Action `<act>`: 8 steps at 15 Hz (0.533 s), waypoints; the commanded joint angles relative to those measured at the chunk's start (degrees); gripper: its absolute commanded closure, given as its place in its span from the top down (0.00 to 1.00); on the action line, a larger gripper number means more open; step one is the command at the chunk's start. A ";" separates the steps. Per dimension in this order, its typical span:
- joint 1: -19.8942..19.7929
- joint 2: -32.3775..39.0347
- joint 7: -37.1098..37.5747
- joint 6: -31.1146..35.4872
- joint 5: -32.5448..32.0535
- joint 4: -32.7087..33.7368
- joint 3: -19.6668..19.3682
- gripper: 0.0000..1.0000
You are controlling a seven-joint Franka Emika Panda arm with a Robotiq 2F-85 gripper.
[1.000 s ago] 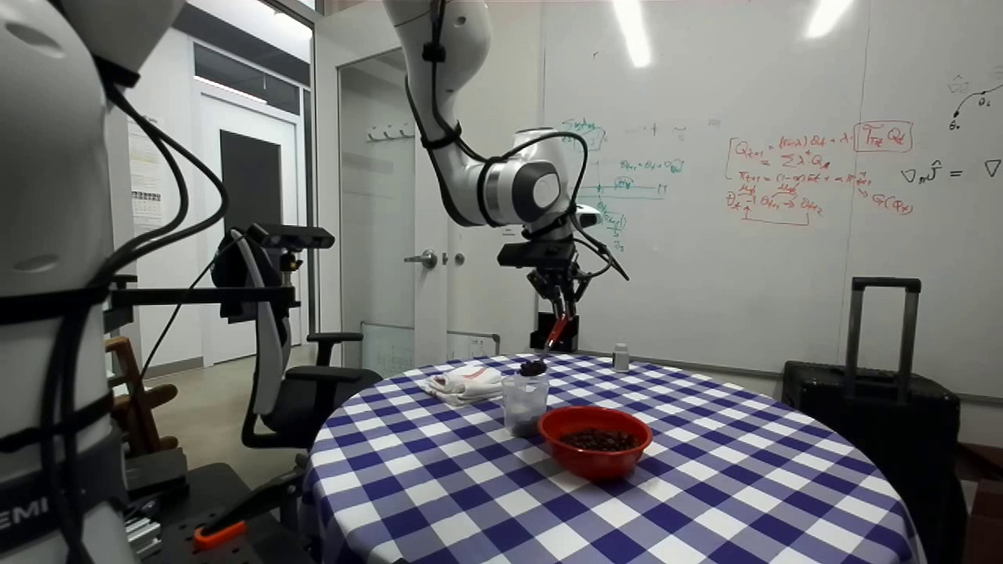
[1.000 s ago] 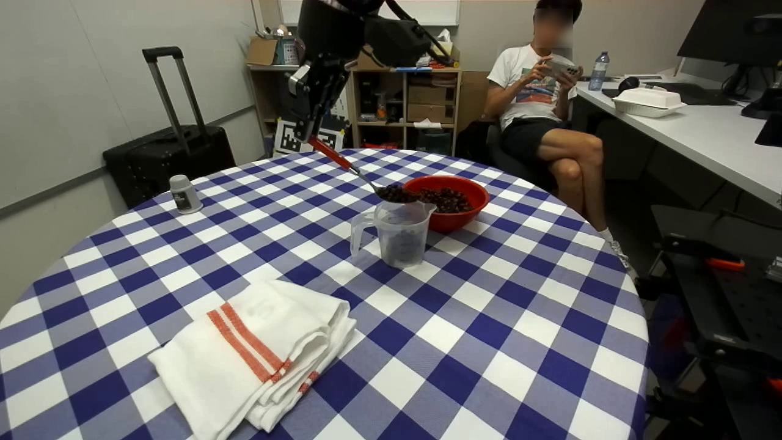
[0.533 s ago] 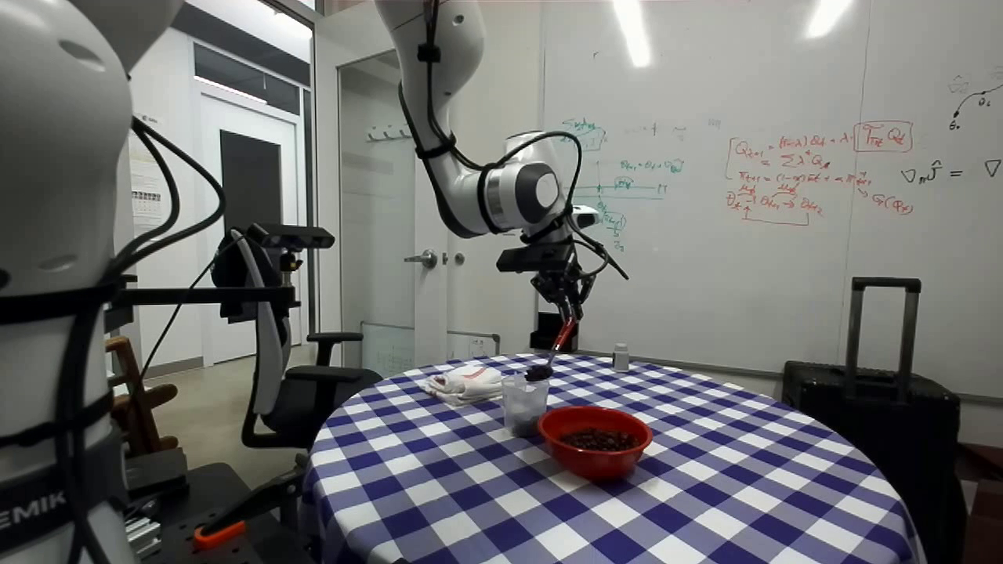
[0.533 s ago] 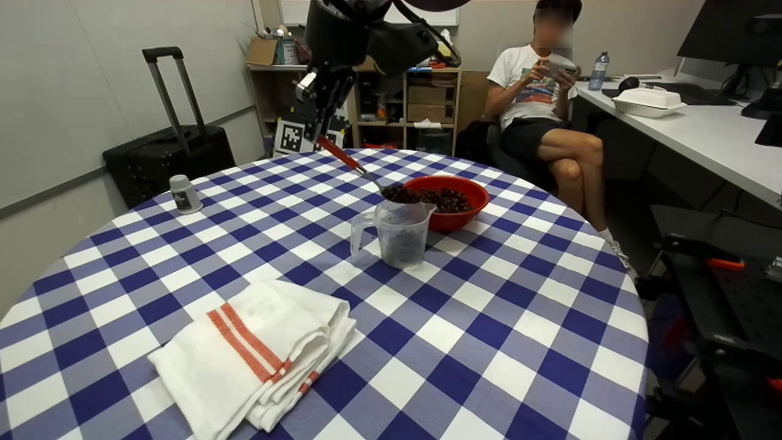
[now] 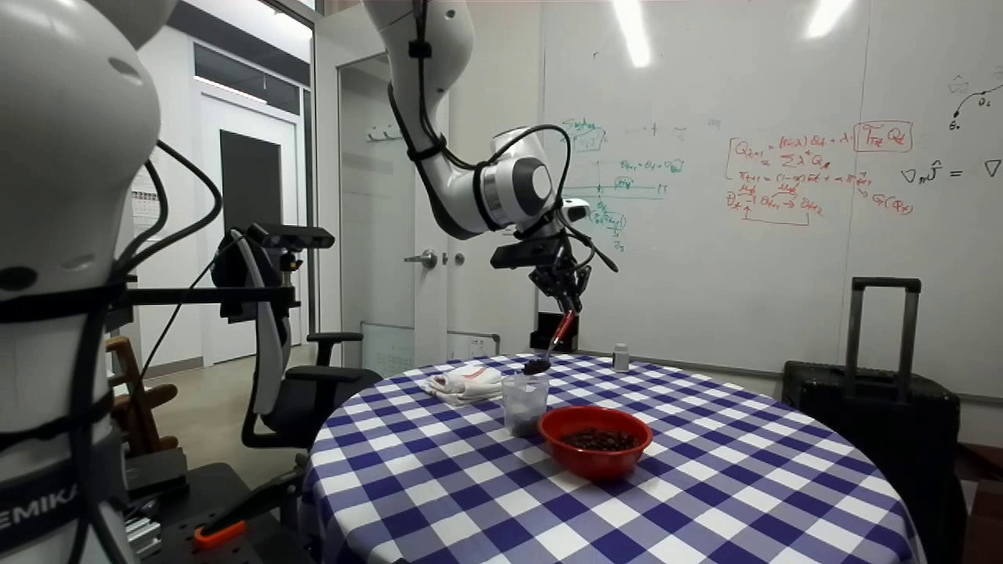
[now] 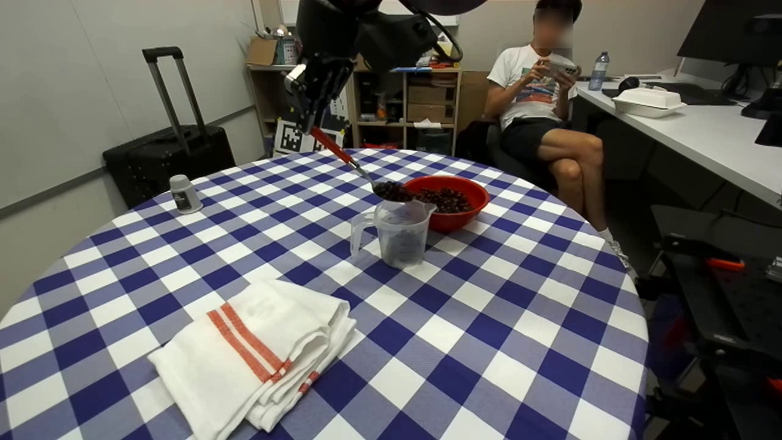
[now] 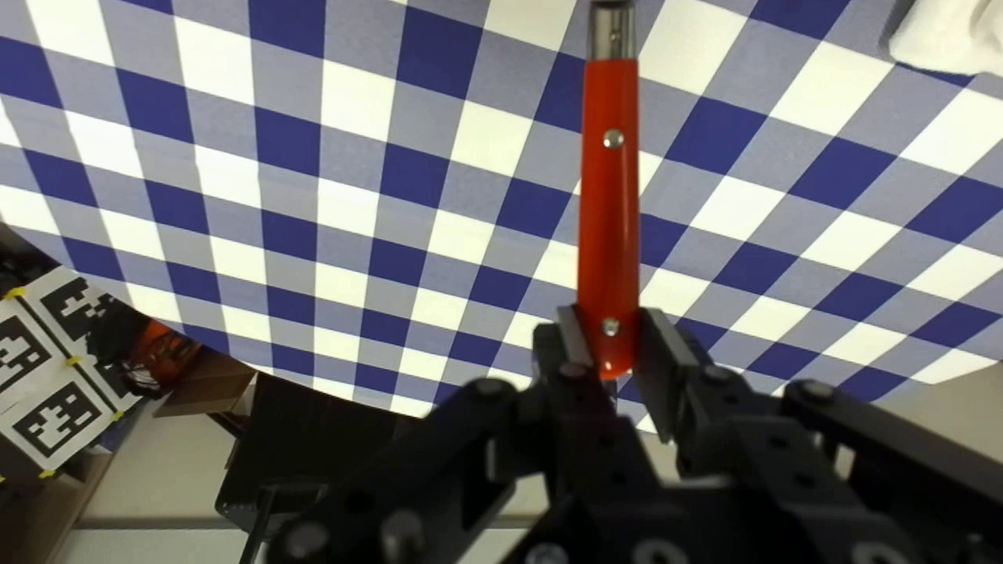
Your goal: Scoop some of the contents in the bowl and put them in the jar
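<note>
Clasping the end of a red-handled metal spoon [image 6: 342, 154], the black gripper [image 7: 610, 335] pinches its handle from both sides. The spoon's long axis slants down and away from the gripper, and its head, heaped with what look like dark beans [image 6: 393, 191], sits just above the rim of a clear plastic measuring jug [image 6: 403, 238], taken here as the jar. In both exterior views the spoon's head lines up with the jug's mouth, so the jug lies almost straight below the load; the wrist view leaves that end out. Judging from this, the scooping is done and the pouring is not; the next move probably calls for tipping the spoon, and beans at the heap's edge could fall outside.

The jug stands upright, its walls see-through and a little cloudy, with a curved side handle and a small pouring lip. Whether the shading near its base is beans cannot be told. Just beside it stands the round, glossy red bowl [image 5: 595, 468], holding more beans [image 5: 599, 440], small and rounded; whether jug and bowl touch is unclear. Beneath spreads a smooth blue-and-white checked tablecloth [image 6: 489, 342], and a soft white towel [image 6: 256, 348] with orange-red stripes lies folded, apart from the jug.
</note>
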 commanded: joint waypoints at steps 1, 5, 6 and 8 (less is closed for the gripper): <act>5.55 -0.99 6.66 2.20 -4.41 -1.33 -5.98 0.05; 10.05 -0.95 11.56 3.18 -7.01 -1.79 -10.87 0.05; 11.05 -0.88 12.60 3.29 -7.49 -1.86 -11.97 0.05; 12.73 -0.74 14.19 3.54 -8.09 -2.10 -13.89 0.05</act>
